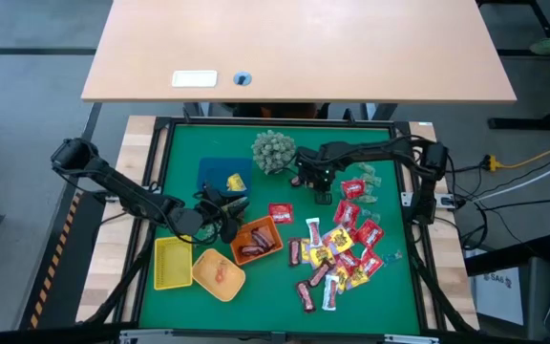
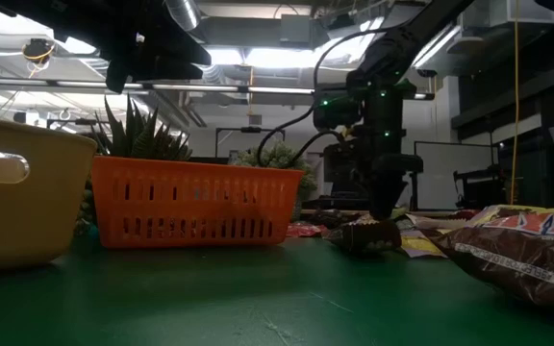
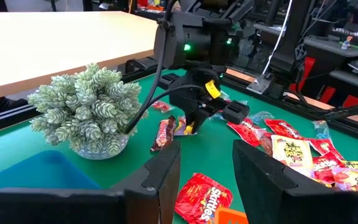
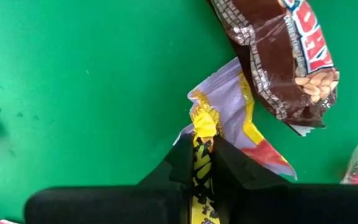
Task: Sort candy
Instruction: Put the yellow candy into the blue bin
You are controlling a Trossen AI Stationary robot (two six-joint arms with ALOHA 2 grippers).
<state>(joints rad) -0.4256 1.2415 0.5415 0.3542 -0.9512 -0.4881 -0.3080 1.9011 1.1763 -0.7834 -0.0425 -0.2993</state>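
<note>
Candy (image 1: 340,256) lies scattered on the right half of the green table (image 1: 390,296), with a few pieces in the orange tray (image 1: 256,241). Right gripper (image 4: 202,155), near the plant ball (image 1: 273,151), pinches a yellow packet (image 4: 205,124) beside a brown bar (image 4: 278,56). Left gripper (image 3: 205,163) hovers by the trays, fingers apart, holding nothing.

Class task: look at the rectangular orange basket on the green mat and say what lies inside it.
The high view shows dark brown bars inside the orange basket. The low view's basket wall hides its contents.
</note>
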